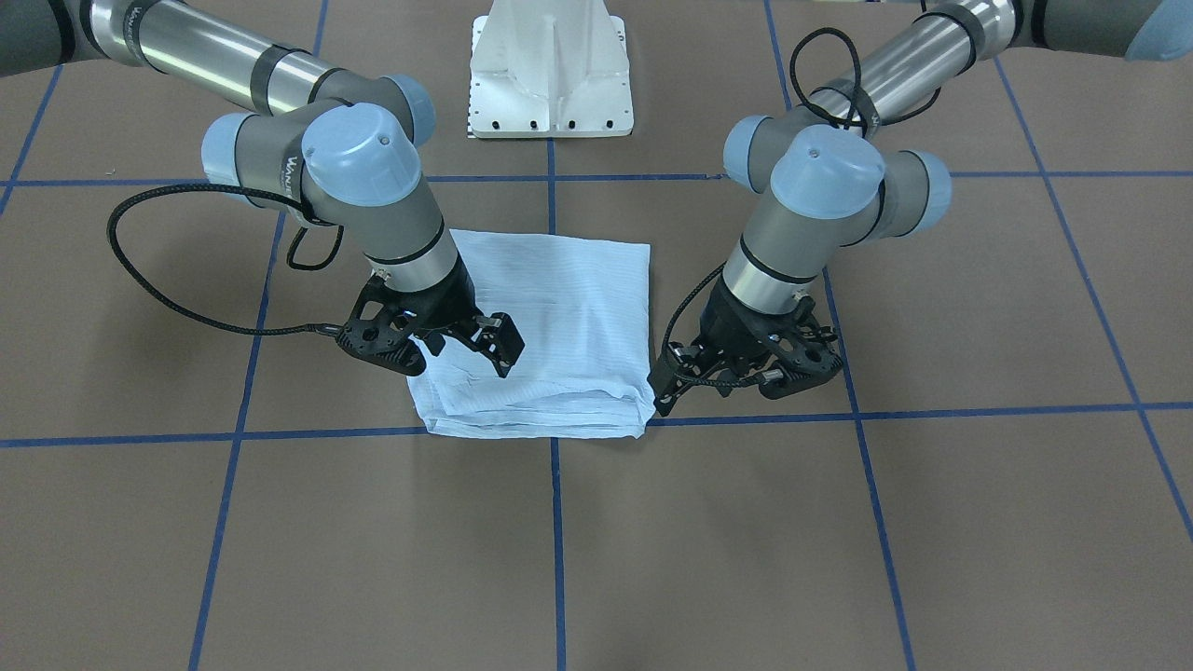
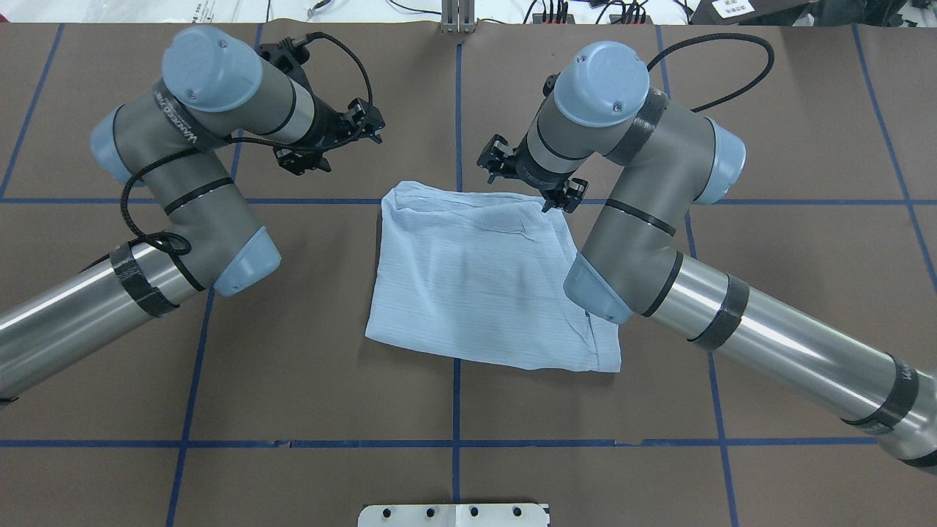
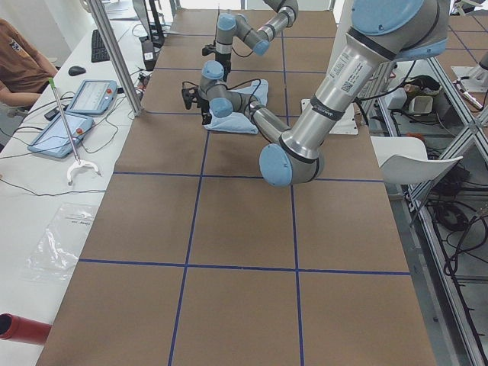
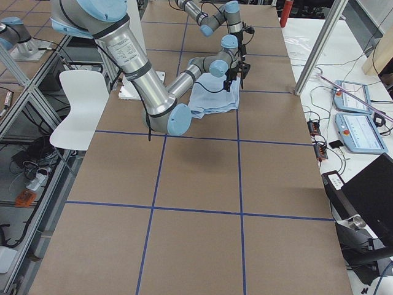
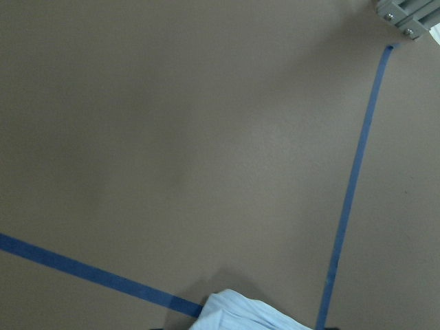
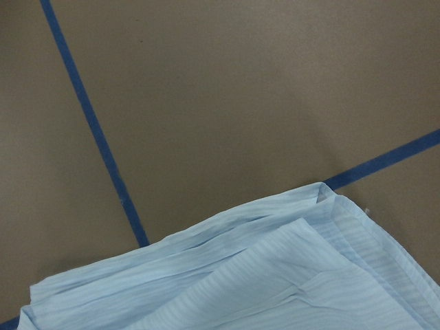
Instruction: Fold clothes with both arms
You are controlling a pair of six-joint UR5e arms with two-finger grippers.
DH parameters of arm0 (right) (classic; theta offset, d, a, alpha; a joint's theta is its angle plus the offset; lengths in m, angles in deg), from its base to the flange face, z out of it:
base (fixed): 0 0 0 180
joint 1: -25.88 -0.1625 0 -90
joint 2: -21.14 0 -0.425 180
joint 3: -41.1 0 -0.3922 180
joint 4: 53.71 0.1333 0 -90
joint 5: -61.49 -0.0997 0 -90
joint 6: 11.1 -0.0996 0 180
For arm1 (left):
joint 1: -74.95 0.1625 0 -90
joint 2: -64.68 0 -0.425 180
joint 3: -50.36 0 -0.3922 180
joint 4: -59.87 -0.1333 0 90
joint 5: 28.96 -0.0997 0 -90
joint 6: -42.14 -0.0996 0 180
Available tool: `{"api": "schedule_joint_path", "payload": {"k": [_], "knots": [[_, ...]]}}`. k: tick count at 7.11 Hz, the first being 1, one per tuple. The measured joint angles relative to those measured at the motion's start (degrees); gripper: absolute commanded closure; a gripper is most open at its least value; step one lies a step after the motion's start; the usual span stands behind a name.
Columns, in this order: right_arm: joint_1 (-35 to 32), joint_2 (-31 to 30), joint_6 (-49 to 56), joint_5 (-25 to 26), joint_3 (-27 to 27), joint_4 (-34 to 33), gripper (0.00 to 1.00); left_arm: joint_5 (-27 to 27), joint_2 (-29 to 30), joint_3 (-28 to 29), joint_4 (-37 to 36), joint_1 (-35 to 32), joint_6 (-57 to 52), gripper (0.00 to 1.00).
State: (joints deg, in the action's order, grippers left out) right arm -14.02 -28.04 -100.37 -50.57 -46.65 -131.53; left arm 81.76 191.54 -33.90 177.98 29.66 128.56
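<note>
Working on a brown table (image 1: 839, 540) gridded with blue tape lines (image 1: 556, 522), with a white pedestal base (image 1: 550, 75) at the robot's end. Finding the shirt (image 2: 476, 285) lying mid-table, already folded into a rough layered rectangle, so probably nearing the last fold or a squaring-up. Hovering the right gripper (image 1: 466, 347) over the stacked edge farthest from the robot, jaws spread and gripping nothing. Hanging the left gripper (image 1: 729, 375) just beside that edge's other corner, likewise spread and empty. Judging the step ahead: drawing both open grippers away to the sides, leaving the shirt lying, guarding against slipping and skewing in such thin cloth. Noting tablets (image 3: 90, 95), a person (image 3: 19, 65) and a white chair (image 4: 77, 104) off the table, well apart from the shirt; judging none of these as blocking either gripper.
</note>
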Motion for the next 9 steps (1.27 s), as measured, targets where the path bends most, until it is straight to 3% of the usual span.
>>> {"api": "schedule_joint_path", "payload": {"k": [2, 4, 9], "knots": [[-3.7, -3.7, 10.1, 0.0, -2.2, -0.4, 0.00, 1.6, -7.2, -4.8, -0.3, -3.8, -11.0, 0.00], [-11.5, -9.1, 28.1, -1.3, -2.6, -1.7, 0.00, 3.5, -15.2, -8.7, -0.5, -9.0, -23.3, 0.00], [-31.7, -26.8, 71.2, -16.6, -2.7, -3.2, 0.00, 13.9, -33.0, -9.8, -0.8, -31.3, -67.4, 0.00]]}}
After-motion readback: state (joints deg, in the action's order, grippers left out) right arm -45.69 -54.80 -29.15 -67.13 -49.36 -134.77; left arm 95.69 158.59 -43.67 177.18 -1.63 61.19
